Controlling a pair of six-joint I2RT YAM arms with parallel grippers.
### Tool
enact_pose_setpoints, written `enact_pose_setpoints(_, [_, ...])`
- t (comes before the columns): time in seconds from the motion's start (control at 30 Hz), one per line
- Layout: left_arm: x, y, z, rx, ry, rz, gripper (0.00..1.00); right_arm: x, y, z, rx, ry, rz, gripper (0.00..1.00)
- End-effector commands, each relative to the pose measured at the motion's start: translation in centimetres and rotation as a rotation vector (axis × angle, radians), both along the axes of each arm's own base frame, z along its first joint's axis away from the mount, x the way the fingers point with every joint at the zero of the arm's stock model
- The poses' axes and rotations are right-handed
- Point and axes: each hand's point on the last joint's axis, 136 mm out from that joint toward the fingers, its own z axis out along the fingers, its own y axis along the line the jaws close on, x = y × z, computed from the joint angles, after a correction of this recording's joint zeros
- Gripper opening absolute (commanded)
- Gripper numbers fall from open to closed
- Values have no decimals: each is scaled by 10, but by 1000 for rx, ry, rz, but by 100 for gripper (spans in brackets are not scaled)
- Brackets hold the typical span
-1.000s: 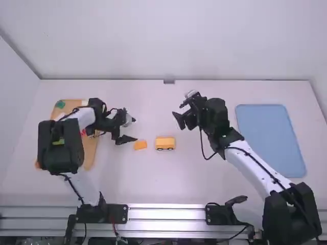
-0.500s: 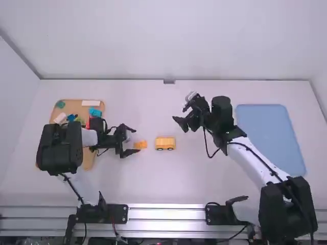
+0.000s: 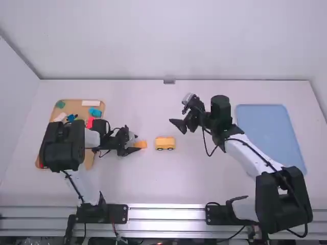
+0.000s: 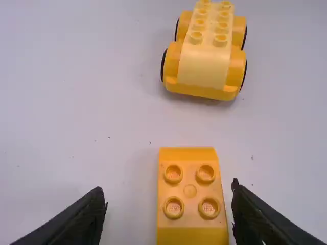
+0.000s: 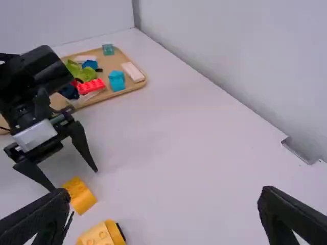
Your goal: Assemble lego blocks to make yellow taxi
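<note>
Can see a smooth, matte white table (image 3: 168, 184), edged on the near side by a ridged metal rail (image 3: 163, 211). Next in size, a left arm (image 3: 64, 148) and a right arm (image 3: 253, 155), both with white links and bulky black joints. At right, a flat light-blue tray (image 3: 271, 143) with rounded corners. At left, a tan wooden tray (image 5: 135, 88), also round-cornered, holding glossy plastic pieces.

Near the middle, left of the right arm, a black right gripper (image 3: 177, 116), open, with empty space between widely parted fingers. Farther left, a black left gripper (image 3: 137, 143), also open, with tapered fingers set apart on either side of the task's small brick. Not yet touching.

Just right of that brick, a yellow wheeled base (image 4: 204, 66) in shiny plastic, upright, with eight round studs in two rows and dark-rimmed wheels. Between wooden tray and base, a yellow-orange four-stud brick (image 4: 190, 190), stud side up on bare tabletop, sloping at one end, apart from the base.

Smallest, on the wooden tray: a long white brick (image 3: 91, 103) at the far side, a light-blue block (image 3: 94, 112) just nearer, and a studded red brick (image 5: 91, 87).
</note>
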Motion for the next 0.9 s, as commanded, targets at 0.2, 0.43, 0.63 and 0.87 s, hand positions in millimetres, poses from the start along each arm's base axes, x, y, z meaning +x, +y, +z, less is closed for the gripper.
enact_pose_setpoints(0.2, [-16,-7,-16,-11,55,-12,58,-2,1,-2,4,4,13,98])
enact_pose_setpoints(0.43, [-9,-6,-10,-25,17,-12,29,0,-2,-3,-3,6,-4,98])
enact_pose_setpoints(0.63, [-1,-9,16,-64,-1,-30,2,21,-27,-9,-46,1,-133,98])
enact_pose_setpoints(0.87, [-7,-27,60,-51,-100,-184,2,-2,-29,-51,-185,8,29,98])
